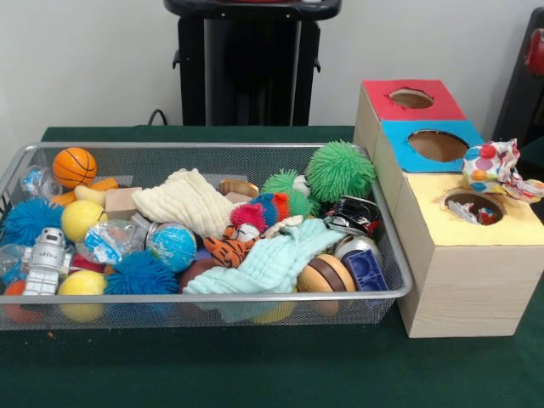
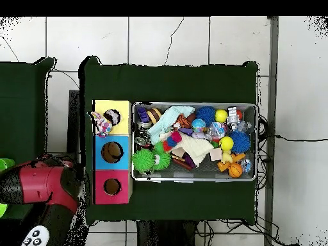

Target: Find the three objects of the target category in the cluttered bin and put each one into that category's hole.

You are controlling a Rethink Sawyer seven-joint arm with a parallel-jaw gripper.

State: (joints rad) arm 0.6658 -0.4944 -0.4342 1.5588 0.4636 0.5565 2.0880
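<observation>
One printed rag lies on the yellow box top beside the hole, likely dropped short; another shows inside. Arm sits drawn back from the bin; finger state cannot be told.

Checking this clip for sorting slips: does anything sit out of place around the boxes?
Yes. One patterned rag lies crumpled on the yellow box top, at the far right edge beside the hole rather than in it. More patterned fabric shows inside the hole. The wire bin looks undisturbed.
</observation>
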